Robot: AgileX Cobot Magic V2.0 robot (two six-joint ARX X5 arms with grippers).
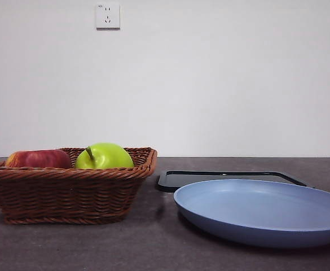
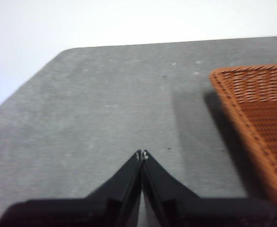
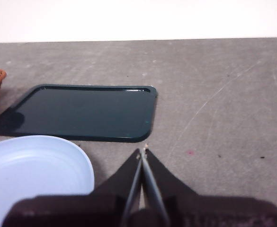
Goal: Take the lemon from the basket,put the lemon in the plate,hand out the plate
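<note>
Trouble starts at the brown woven wicker basket (image 1: 69, 186): only a green apple (image 1: 104, 156) and red apple (image 1: 39, 158) show inside, no lemon, so a mistaken grab is likely. The round light-blue plate (image 1: 263, 212) sits beside the basket, bare. Left gripper (image 2: 142, 154) and right gripper (image 3: 143, 152) both hover closed, holding nothing.

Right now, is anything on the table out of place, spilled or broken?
Nothing is spilled, tipped or broken. One oddity: no lemon shows. In the front view the basket shows only a red apple and a green apple. The plate and black tray lie flat. Both grippers wait shut.
</note>
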